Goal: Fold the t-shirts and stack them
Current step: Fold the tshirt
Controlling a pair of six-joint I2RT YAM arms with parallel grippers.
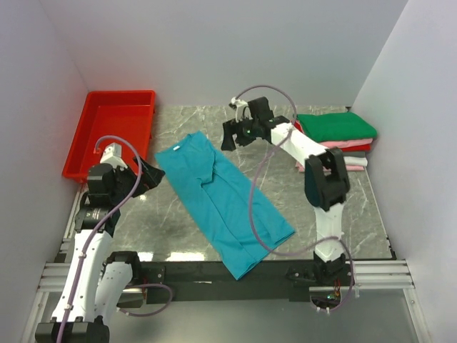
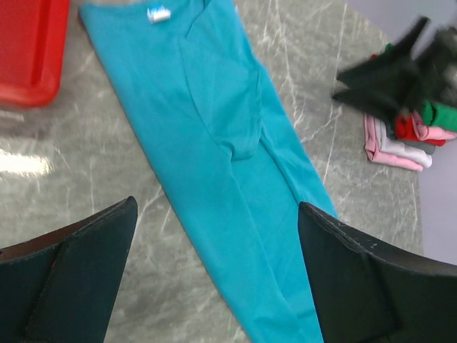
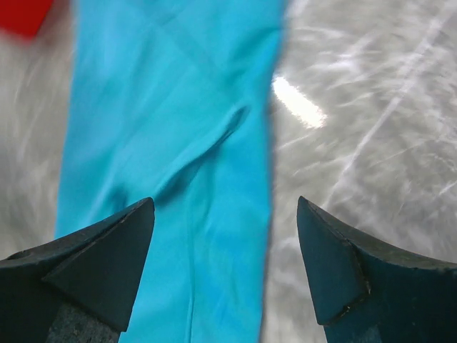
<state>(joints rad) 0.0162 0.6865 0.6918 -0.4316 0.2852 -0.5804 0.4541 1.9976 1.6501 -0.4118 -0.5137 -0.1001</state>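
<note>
A teal t-shirt (image 1: pixel 221 200) lies folded lengthwise into a long strip, running diagonally across the marble table, collar at the far left. Its white neck label (image 2: pixel 158 13) shows in the left wrist view. A stack of folded t-shirts (image 1: pixel 335 132), green on top with red, pink and whitish below, sits at the far right. My left gripper (image 1: pixel 156 174) is open and empty, hovering just left of the shirt's collar end (image 2: pixel 214 171). My right gripper (image 1: pixel 227 136) is open and empty, above the shirt's far end (image 3: pixel 178 179).
A red plastic tray (image 1: pixel 111 132) stands at the far left corner, empty. White walls close in the table on three sides. The black rail with the arm bases runs along the near edge (image 1: pixel 214 271).
</note>
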